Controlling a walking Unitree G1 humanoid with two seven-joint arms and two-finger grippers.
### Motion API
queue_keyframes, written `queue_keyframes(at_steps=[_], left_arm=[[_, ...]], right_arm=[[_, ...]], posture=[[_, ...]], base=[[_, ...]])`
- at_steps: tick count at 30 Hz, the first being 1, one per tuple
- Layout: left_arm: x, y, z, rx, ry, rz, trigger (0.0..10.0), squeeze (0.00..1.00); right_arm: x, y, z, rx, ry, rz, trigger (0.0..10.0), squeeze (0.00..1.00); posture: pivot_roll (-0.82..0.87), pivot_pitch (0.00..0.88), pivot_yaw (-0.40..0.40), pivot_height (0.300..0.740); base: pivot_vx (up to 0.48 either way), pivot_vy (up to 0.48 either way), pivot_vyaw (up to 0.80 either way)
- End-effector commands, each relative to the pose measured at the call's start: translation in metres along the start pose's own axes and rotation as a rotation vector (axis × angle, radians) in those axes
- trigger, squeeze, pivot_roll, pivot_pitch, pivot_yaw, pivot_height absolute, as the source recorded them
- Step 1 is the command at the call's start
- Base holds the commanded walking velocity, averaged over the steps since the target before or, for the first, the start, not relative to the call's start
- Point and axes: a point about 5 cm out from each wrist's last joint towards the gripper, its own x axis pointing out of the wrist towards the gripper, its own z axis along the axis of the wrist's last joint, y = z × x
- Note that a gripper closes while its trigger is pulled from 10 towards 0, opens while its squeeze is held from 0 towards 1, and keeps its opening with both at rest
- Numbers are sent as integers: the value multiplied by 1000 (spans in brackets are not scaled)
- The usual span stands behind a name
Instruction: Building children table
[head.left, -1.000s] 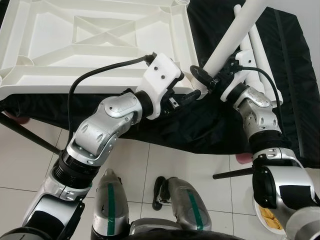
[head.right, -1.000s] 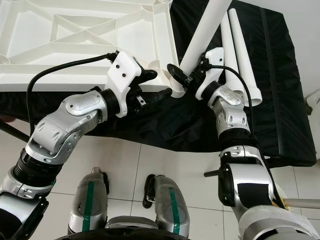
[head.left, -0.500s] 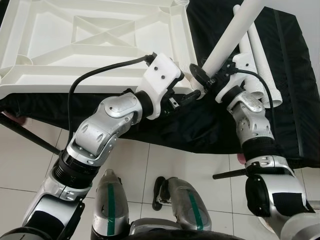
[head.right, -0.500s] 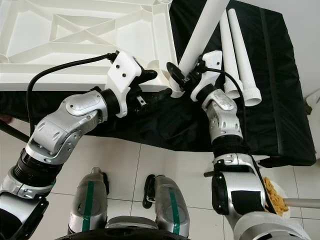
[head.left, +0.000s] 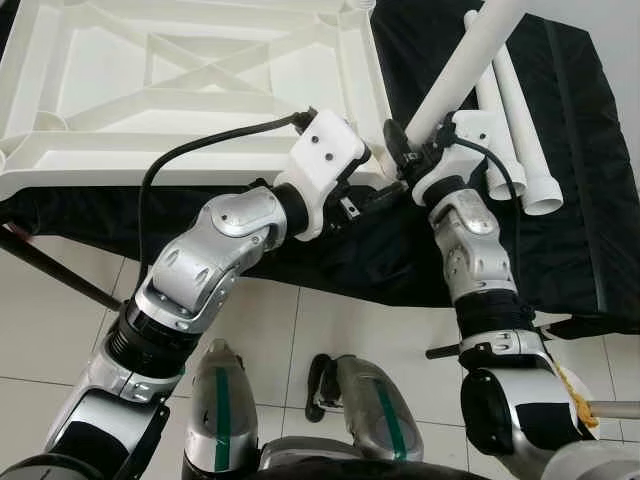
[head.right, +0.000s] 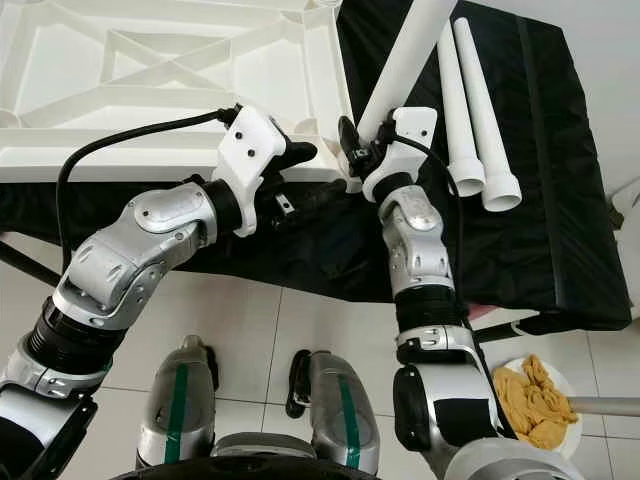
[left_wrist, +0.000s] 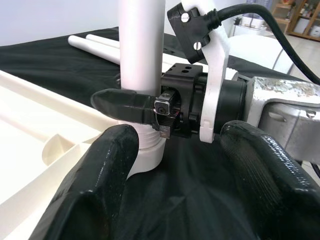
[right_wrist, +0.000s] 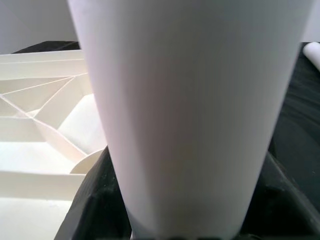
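The white tabletop (head.left: 180, 80) lies upside down on a black cloth, ribs facing up. My right gripper (head.left: 405, 150) is shut on the lower end of a white table leg (head.left: 460, 60), which slants up and away to the right. The leg's threaded end (left_wrist: 147, 155) stands at the tabletop's near right corner, in the round socket (left_wrist: 60, 147). My left gripper (left_wrist: 185, 185) is open just before that end, one finger on either side and not touching it. In the right wrist view the leg (right_wrist: 190, 115) is very close, with the tabletop (right_wrist: 45, 125) behind it.
Two loose white legs (head.left: 520, 130) lie side by side on the black cloth (head.left: 580, 200) at the right. Below the cloth's edge is tiled floor with my feet, a crumpled yellow cloth on a round white thing at the lower right, and a dark rod (head.left: 50, 265) at the left.
My right forearm has swung left and stands more upright under its gripper. The held leg's lower end has stayed at the tabletop corner. The left arm has stayed put.
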Motion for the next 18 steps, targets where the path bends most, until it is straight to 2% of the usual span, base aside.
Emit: queue_keyframes(at_steps=[1, 4, 7, 9, 16, 17, 18], left_arm=[[2, -6, 1, 11, -2, -74, 10000, 0], [2, -6, 1, 11, -1, -74, 10000, 0], [2, -6, 1, 13, 0, -74, 10000, 0], [2, -6, 1, 13, 0, -74, 10000, 0], [2, -7, 0, 12, -1, -73, 10000, 0], [2, -7, 0, 11, -2, -74, 10000, 0], [3, -7, 0, 11, -2, -74, 10000, 0]], right_arm=[[-5, -10, -8, -10, 47, -95, 10000, 0], [-6, -7, -8, -15, 36, -141, 10000, 0], [-7, 17, -8, 17, 14, -168, 10000, 0], [-8, 22, -8, 28, 13, -155, 10000, 0], [-8, 18, -5, 24, 7, -166, 10000, 0], [-8, 17, -4, 32, 1, -164, 10000, 1000], [-8, 17, -3, 37, -6, -160, 10000, 1000]], posture=[[115, 21, -108, 740], [118, 17, -110, 740], [126, 10, -115, 740], [126, 9, -116, 740], [124, 9, -119, 740], [122, 7, -120, 740], [120, 5, -119, 740]], base=[[0, 0, 0], [0, 0, 0], [0, 0, 0], [0, 0, 0], [0, 0, 0], [0, 0, 0], [0, 0, 0]])
